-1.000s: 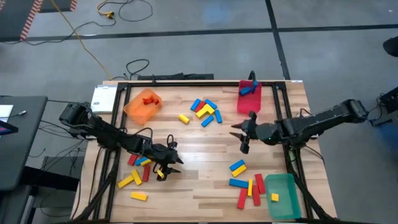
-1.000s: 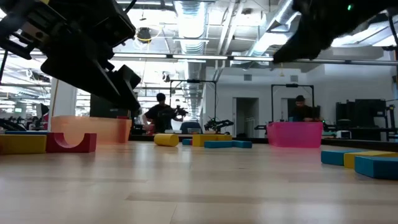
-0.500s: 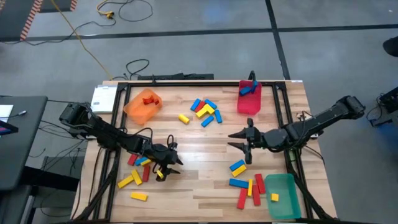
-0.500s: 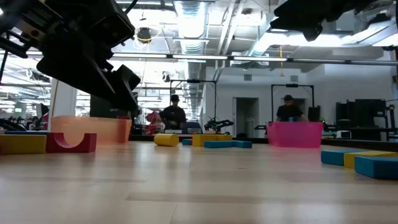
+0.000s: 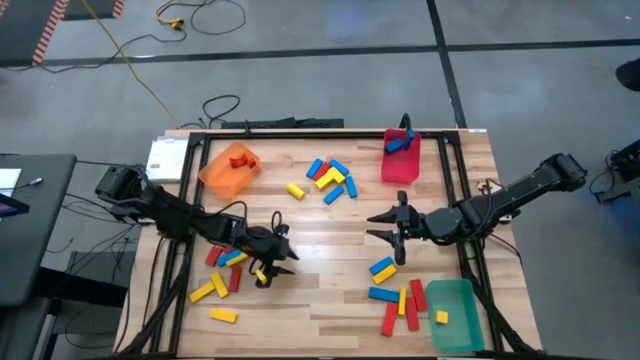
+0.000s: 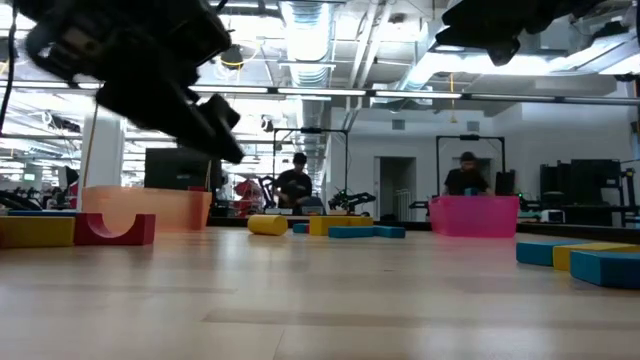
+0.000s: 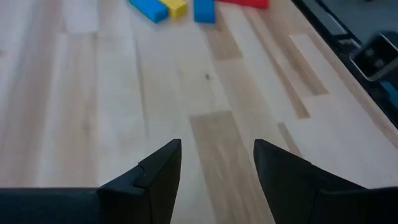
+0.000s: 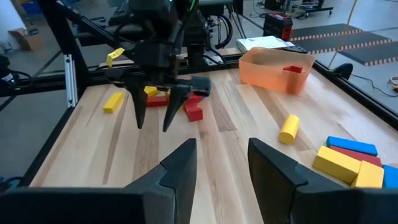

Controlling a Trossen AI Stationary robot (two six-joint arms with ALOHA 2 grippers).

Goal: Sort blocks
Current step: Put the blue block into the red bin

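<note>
Red, blue and yellow blocks lie flat on the wooden table in three groups: far centre [image 5: 328, 180], near left [image 5: 222, 262] and near right [image 5: 398, 298]. My left gripper [image 5: 280, 263] hangs open just right of the near-left group, with only bare table between its fingers [image 7: 217, 168]. The right wrist view shows its fingers [image 8: 154, 118] pointing down, with a red block [image 8: 194, 112] beside them. My right gripper [image 5: 378, 228] stands open and empty above the table's middle right, pointing toward the left arm [image 8: 217, 165].
An orange bin [image 5: 222, 178] holding a red piece stands at the far left. A red bin [image 5: 400, 168] with blue blocks stands at the far right. A green bin [image 5: 462, 322] with a yellow block sits near right. A black frame rail [image 5: 300, 131] runs along the table's edges. People move in the room beyond.
My right gripper has swung a little toward the table's near edge and has levelled out; it has kept still over the last half second. Its fingers have stayed open. No block has moved.
</note>
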